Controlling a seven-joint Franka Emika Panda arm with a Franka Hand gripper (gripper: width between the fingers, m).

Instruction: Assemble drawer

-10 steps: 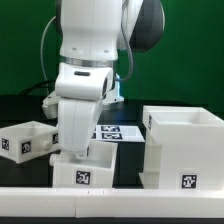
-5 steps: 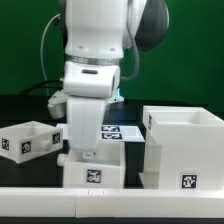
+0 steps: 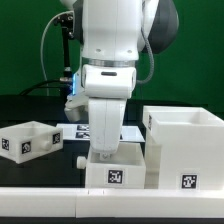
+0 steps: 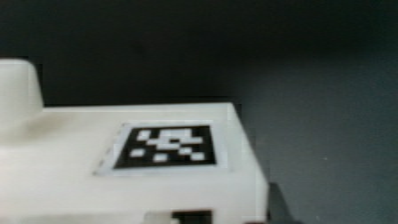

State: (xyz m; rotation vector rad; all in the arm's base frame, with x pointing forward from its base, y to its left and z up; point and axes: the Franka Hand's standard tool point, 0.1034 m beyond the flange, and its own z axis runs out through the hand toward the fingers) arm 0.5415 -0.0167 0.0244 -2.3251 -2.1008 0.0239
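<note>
My gripper (image 3: 103,154) reaches straight down into a small white tray (image 3: 125,176) at the front centre and seems shut on its wall; the fingertips are hidden by the tray. This tray has a square tag on its front face and stands right beside the large boxy casing (image 3: 186,148) on the exterior view's right. A second small tray (image 3: 26,139) stands apart on the exterior view's left. The wrist view shows a white tray face with a square tag (image 4: 169,147) close up; the fingers do not show clearly there.
The marker board (image 3: 131,133) lies flat on the black table behind the held tray, partly hidden by the arm. A white rail (image 3: 50,205) runs along the front edge. Cables hang behind the arm on the left.
The arm and the small tray in its grip have moved together toward the exterior view's right, from the middle left up to the casing's side.
</note>
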